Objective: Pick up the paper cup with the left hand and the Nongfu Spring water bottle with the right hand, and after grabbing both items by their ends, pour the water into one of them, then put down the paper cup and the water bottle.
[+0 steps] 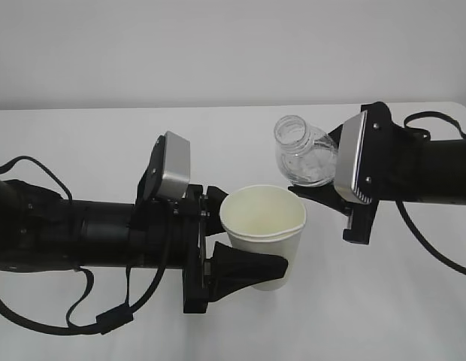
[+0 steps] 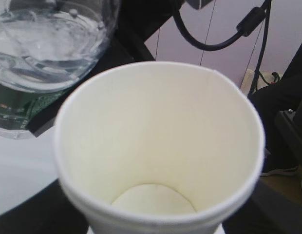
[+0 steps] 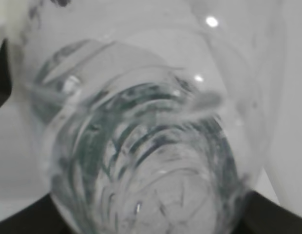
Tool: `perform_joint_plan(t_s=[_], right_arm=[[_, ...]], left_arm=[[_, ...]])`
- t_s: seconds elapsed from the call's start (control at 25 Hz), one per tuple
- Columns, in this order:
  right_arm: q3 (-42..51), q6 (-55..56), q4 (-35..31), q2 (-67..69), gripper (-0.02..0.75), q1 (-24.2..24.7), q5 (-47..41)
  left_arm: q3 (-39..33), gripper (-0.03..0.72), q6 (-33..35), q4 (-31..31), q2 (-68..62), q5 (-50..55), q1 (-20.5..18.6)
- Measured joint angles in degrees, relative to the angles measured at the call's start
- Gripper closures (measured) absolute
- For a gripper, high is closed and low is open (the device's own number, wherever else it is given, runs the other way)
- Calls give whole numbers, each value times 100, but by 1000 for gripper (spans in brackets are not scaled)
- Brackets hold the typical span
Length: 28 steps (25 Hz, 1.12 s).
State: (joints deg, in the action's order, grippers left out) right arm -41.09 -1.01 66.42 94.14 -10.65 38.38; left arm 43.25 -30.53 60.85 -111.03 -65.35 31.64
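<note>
**Cup and bottle both lifted, bottle leaning in, no water in the cup yet**

Off-white tapered paper cup with rolled rim [image 1: 263, 226] sits mid-frame in the exterior view, off the white table [image 1: 90, 143], mouth up and tipped a little toward the camera. Black two-finger left gripper with silver-grey plate [image 1: 234, 244] is clenched on the cup's lower body from 9 o'clock, one finger [image 1: 244, 269] wrapping the near side low down. Low grip probably keeps the mouth free for pouring. The left wrist view looks straight into the cup [image 2: 158, 146]: inside dry, bottom bare.

Small clear ribbed plastic water bottle with capless threaded neck [image 1: 302, 154] hangs at about 1 o'clock of the cup, just beside the rim, above it. It leans, neck pointing up-left to about 11 o'clock, base toward 4 o'clock. Black right gripper with silver-grey rectangular plate [image 1: 323, 188] grasps it at the base end, so the neck can swing down over the cup. Clear colourless water [image 2: 39, 48] shows in the bottle in the left wrist view; dark green tint [image 2: 14, 105] below it. Right wrist view is filled with the bottle's ribbed body [image 3: 146, 156], blurred; jaw edges visible at the bottom corners.

Judgement: pre-pour alignment. Neck not yet over the cup mouth; bottle needs more tilt and a shift toward 7 o'clock. Risk: spilling outside the near rim.
</note>
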Motion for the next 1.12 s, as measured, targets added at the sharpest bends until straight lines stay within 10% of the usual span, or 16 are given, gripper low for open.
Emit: perform_joint_plan(t_s=[1.12], right_arm=[[0,-2301,-1131,0,316,0,0]], left_arm=[[0,169,0,427,0,-22,0]])
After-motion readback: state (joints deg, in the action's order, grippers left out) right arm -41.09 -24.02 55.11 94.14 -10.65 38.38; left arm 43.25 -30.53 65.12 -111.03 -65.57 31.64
